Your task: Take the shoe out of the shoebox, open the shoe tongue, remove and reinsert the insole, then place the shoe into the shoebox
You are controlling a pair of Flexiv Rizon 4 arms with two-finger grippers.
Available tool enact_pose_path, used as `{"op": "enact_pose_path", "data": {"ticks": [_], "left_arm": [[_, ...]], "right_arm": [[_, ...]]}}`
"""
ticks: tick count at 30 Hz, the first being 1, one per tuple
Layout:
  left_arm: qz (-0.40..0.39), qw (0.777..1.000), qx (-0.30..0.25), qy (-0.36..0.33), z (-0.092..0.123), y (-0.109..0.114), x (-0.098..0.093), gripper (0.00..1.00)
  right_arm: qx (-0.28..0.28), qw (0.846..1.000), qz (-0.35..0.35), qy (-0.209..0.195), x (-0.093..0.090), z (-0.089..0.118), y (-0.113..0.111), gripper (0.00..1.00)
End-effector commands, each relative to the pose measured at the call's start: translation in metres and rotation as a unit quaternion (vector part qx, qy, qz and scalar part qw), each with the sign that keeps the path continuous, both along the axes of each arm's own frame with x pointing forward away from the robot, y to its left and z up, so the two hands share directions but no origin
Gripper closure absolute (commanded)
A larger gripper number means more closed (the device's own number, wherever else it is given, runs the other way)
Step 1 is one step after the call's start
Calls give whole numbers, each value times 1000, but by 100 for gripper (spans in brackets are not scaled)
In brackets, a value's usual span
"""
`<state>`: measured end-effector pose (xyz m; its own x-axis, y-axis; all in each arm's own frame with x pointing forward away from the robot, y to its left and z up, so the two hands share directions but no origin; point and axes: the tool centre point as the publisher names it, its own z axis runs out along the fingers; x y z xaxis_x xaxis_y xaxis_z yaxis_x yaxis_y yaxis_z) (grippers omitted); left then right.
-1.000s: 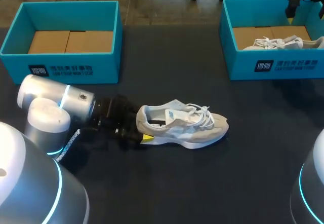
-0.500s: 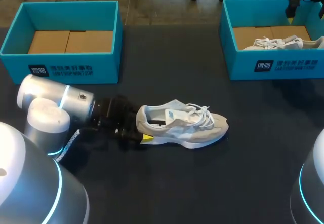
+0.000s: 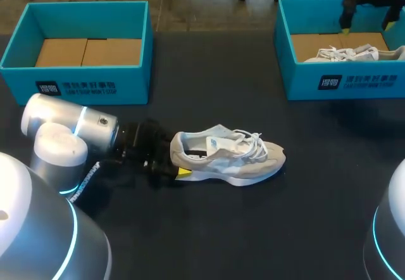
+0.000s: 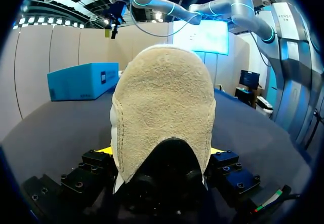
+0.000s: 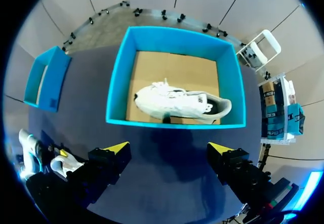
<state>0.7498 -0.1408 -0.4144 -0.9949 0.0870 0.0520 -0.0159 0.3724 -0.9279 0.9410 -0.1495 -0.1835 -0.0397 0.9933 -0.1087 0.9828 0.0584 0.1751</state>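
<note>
Position of the shoe (image 3: 231, 156): out of both boxes, upright on its sole near the middle of the dark table (image 3: 253, 229), toe toward the robot's right side, heel toward the left arm. Upper is beige with white laces and a white sole.

Left gripper (image 3: 174, 166): low over the table at the shoe's heel. In the left wrist view the suede heel counter fills the space between the two fingers, and a yellow tip shows against it on each side. The gripper is clamped on the heel.

Right gripper (image 5: 168, 148): held high above the right shoebox (image 3: 297, 80), at the far right of the table. Its fingers (image 5: 115, 148) stand wide apart with nothing between them, and it touches neither box nor contents.

Right shoebox: teal, lid off, cardboard floor. A second shoe (image 5: 177, 101), white, lies inside it on its side.

Left shoebox (image 3: 95, 83): same teal type, at the far left of the table, just beyond the left arm. Only the cardboard floor shows inside. Both boxes are well apart from the shoe on the table.
</note>
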Motion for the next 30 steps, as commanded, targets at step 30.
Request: {"op": "enact_pose_path", "data": {"ticks": [30], "left_arm": [[-1,1000,2,0,1,0,0,100]], "right_arm": [[58,998,-40,-8,-139,-77,213,0]]}}
